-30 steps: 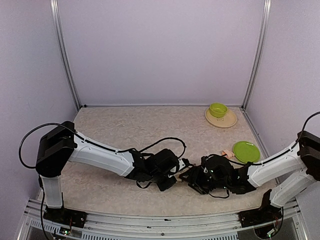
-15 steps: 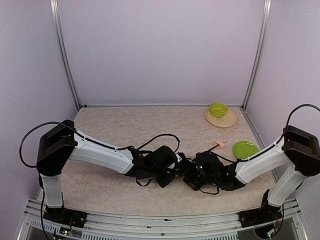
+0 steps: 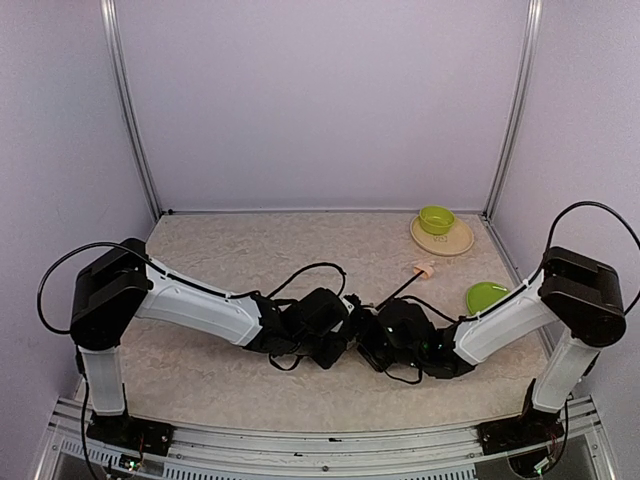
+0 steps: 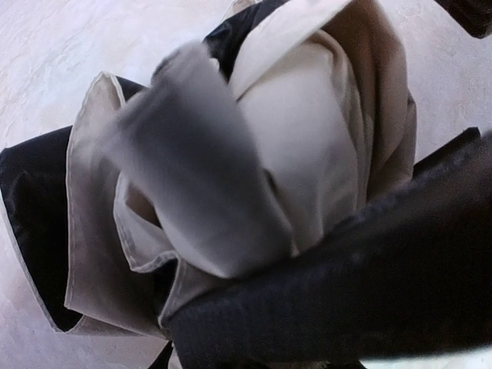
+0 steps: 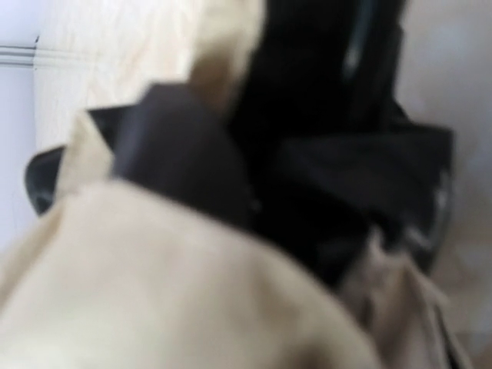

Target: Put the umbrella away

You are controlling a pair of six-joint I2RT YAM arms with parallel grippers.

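Down near the front of the beige marbled table (image 3: 250, 250), the two arms meet tip to tip over the folding umbrella of cream fabric with black lining (image 4: 307, 138). From above, the wrists and black cables cover its bunched canopy; only the thin black shaft shows, slanting away to the small beige handle (image 3: 423, 268). The left gripper (image 3: 345, 335) is clamped on the crumpled fabric, one blurred grey finger (image 4: 192, 154) across the top, a dark one below. The right gripper (image 3: 368, 340) presses close to the cloth, but its view is too blurred to tell how its jaws stand. At the far right corner a lime-green bowl (image 3: 437, 219) sits on a tan round plate (image 3: 455, 243). A flat lime-green plate (image 3: 487, 296) lies just behind the right forearm, partly hidden.
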